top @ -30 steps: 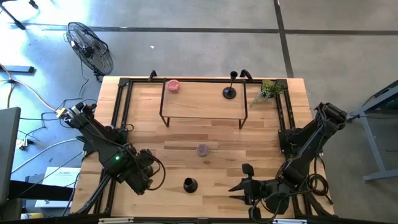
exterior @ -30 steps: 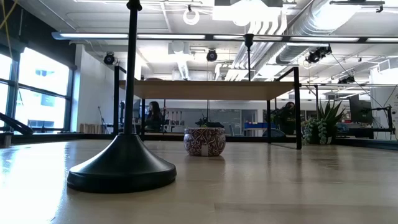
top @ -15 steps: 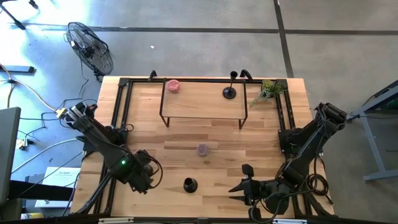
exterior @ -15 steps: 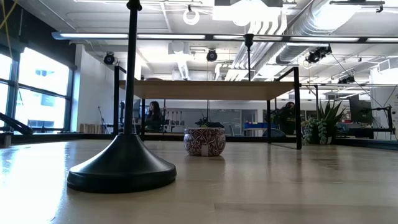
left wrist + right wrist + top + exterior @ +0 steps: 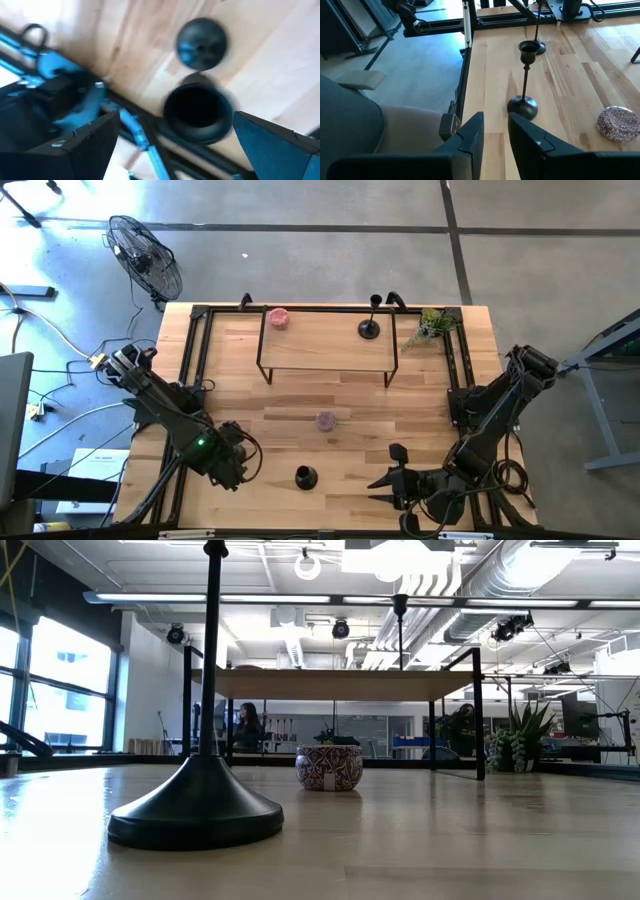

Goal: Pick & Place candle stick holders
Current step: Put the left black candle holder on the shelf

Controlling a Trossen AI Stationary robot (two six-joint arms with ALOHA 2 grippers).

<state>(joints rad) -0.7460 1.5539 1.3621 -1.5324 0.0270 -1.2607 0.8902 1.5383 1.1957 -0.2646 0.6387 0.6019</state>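
One black candle stick holder point(image 5: 305, 477) stands on its round base near the table's front edge, close up in the low view point(image 5: 195, 810). A second holder point(image 5: 369, 329) stands on the raised shelf point(image 5: 325, 350) at the far side. A third holder stands under my left gripper point(image 5: 232, 458). In the left wrist view its cup point(image 5: 197, 112) lies between my wide-open fingers, with its base point(image 5: 201, 42) below. Whether the fingers touch it does not show. My right gripper point(image 5: 380, 488) hovers right of the front holder point(image 5: 522, 106), its fingers a narrow gap apart and empty.
A purple patterned pot point(image 5: 326, 420) sits mid-table, and a pink pot point(image 5: 278, 318) stands on the shelf's left end. A plant point(image 5: 432, 326) is at the far right corner. Black frame rails point(image 5: 190, 380) run along the table's left and right sides.
My left gripper has come down a little over the holder beneath it, still wide open. The holders have not moved.
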